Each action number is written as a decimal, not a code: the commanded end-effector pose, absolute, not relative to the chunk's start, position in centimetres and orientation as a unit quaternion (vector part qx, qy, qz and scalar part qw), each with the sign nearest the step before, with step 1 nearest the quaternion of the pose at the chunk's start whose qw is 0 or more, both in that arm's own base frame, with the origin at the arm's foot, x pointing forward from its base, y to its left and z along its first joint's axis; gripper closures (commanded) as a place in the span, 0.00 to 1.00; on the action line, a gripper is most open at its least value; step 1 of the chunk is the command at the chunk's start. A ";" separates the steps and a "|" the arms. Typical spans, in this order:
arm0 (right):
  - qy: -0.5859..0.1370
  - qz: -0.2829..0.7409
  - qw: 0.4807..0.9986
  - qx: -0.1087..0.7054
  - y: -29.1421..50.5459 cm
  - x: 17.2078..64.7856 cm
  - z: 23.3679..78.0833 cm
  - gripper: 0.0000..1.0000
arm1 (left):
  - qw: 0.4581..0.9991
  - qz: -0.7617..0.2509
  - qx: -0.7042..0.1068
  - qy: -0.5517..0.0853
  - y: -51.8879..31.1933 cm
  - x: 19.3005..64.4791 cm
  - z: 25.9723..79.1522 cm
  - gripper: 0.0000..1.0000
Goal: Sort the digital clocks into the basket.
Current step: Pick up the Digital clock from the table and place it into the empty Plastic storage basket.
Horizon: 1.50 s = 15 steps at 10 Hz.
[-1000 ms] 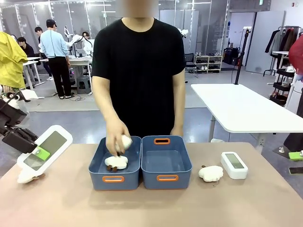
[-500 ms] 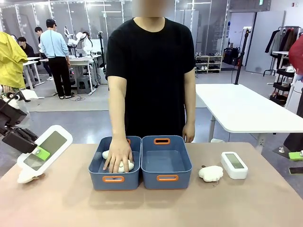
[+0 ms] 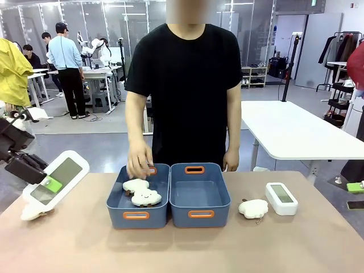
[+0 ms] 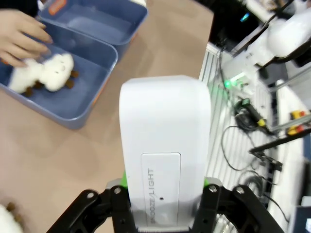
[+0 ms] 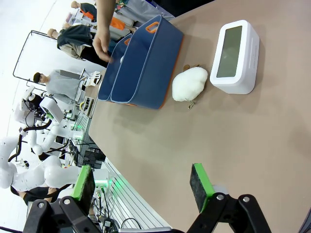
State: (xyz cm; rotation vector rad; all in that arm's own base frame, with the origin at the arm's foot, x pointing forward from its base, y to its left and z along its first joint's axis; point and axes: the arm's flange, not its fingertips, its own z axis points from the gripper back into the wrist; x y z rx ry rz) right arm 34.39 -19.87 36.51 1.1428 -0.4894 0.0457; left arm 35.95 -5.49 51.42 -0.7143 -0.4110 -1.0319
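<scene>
Two cloud plushes [image 3: 142,193] now lie uncovered in the left-hand bin [image 3: 136,215]. The person's hand [image 3: 139,162], pressing on them half a second ago, has lifted to that bin's 12 o'clock rim. I judge that bin is for plushes, so clocks go in the empty basket [image 3: 200,214] at its 3 o'clock.

My left gripper [image 4: 165,191] is clenched on one digital clock [image 4: 165,141], held off the bench [image 3: 182,250] at 9 o'clock of the bins, unmoved. The second clock [image 3: 281,198] sits at the basket's 3 o'clock, with a loose plush [image 3: 253,208] between.

My right gripper [image 5: 141,187] hangs released over bare bench. The way across looks open once the hand withdraws.
</scene>
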 end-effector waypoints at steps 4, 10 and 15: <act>-0.233 0.024 0.810 0.537 -19.9 34.6 36.7 0.00 | 0.849 -0.427 -0.298 -0.093 -23.8 38.5 60.4 0.49; -0.233 0.024 0.810 0.537 -19.9 34.6 36.7 0.00 | 0.929 -0.327 -0.116 -0.132 -41.3 45.9 54.8 0.49; -0.233 0.024 0.810 0.537 -19.9 34.6 36.7 0.00 | 0.952 -0.255 -0.073 -0.153 -47.6 51.0 46.8 0.49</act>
